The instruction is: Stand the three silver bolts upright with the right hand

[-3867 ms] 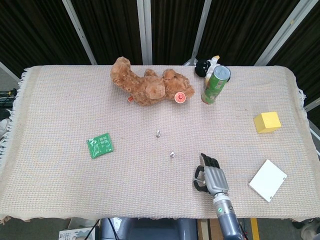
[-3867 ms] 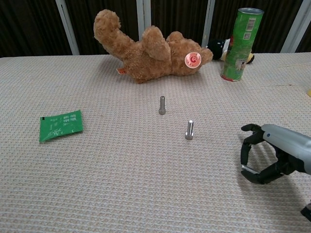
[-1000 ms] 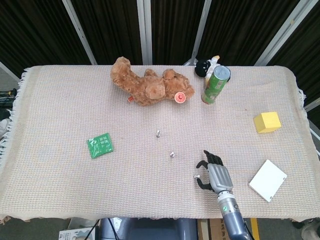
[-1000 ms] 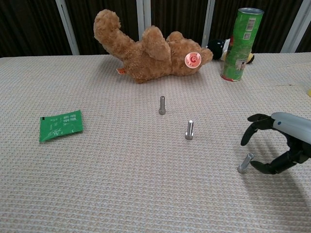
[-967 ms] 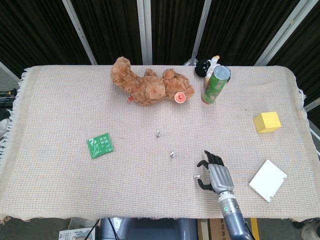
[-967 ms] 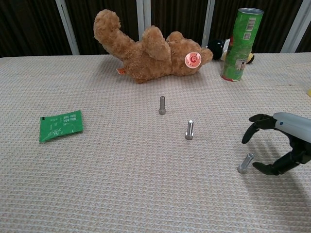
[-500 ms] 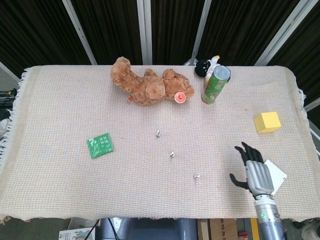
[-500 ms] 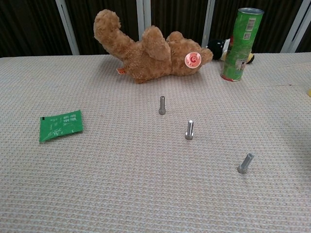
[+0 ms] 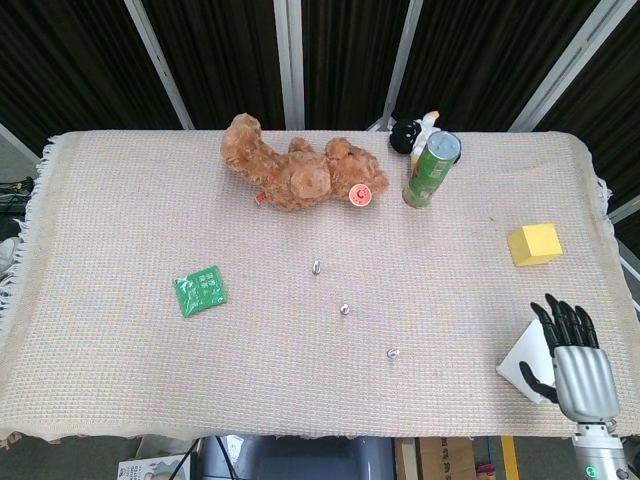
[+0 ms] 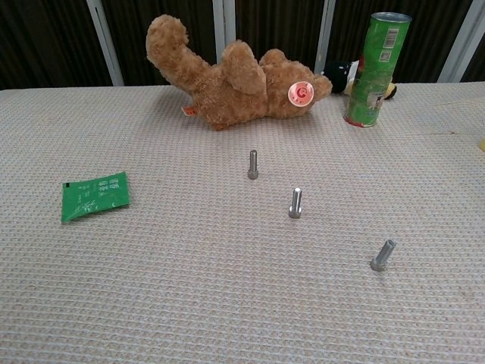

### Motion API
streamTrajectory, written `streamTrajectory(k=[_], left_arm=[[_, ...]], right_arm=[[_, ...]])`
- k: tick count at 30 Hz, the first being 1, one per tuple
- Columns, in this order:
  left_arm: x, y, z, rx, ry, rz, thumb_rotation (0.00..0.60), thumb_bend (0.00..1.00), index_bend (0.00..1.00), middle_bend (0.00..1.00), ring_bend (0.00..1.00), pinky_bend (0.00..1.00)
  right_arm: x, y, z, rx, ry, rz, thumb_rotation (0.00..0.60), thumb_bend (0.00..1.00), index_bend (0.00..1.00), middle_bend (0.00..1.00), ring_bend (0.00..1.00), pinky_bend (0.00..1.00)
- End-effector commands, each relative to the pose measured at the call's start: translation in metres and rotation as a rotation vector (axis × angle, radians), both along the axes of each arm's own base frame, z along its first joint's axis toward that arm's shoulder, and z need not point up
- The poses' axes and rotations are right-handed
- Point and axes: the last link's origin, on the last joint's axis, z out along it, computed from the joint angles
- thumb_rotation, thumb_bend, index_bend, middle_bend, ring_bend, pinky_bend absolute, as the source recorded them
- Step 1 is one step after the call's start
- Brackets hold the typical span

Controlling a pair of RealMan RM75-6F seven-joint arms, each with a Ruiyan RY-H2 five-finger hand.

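Note:
Three silver bolts stand on the woven tablecloth in a diagonal row. The far bolt and the middle bolt are upright. The near bolt stands on its head and is upright too. My right hand hovers at the table's near right corner, over the white pad, fingers spread, holding nothing, far from the bolts. It does not show in the chest view. My left hand appears in neither view.
A brown teddy bear lies at the back centre, with a green can and a small black-and-white toy to its right. A green packet lies left, a yellow block right, a white pad under my right hand.
My right hand let go of the near bolt, which now stands upright, and drew away to the right, out of the chest view and over the white pad.

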Motion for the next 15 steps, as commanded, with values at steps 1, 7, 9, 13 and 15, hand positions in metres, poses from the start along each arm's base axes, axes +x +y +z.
streamTrajectory(k=[1, 7, 9, 13, 15], left_arm=[[0.0, -0.001, 0.002, 0.002, 0.007, -0.017, 0.6, 0.07, 0.08, 0.01, 0.0, 0.09], [0.005, 0.003, 0.001, -0.009, 0.021, -0.098, 0.6, 0.07, 0.09, 0.02, 0.0, 0.09], [0.006, 0.004, 0.0, -0.013, 0.031, -0.129, 0.6, 0.07, 0.09, 0.03, 0.0, 0.09], [0.01, 0.01, -0.008, -0.044, 0.038, -0.191, 0.6, 0.07, 0.09, 0.03, 0.0, 0.09], [0.011, 0.012, -0.011, -0.059, 0.031, -0.214, 0.6, 0.07, 0.1, 0.03, 0.0, 0.08]], right_arm=[[-0.002, 0.002, 0.008, -0.014, 0.008, -0.003, 0.6, 0.28, 0.12, 0.0, 0.0, 0.01], [-0.009, 0.004, 0.026, -0.034, 0.017, -0.023, 0.6, 0.28, 0.12, 0.0, 0.0, 0.01], [-0.01, 0.006, 0.029, -0.04, 0.017, -0.025, 0.6, 0.28, 0.12, 0.0, 0.0, 0.01], [-0.01, 0.008, 0.033, -0.053, 0.007, -0.026, 0.6, 0.28, 0.12, 0.0, 0.0, 0.01], [-0.01, 0.01, 0.034, -0.053, 0.013, -0.027, 0.6, 0.28, 0.12, 0.0, 0.0, 0.01]])
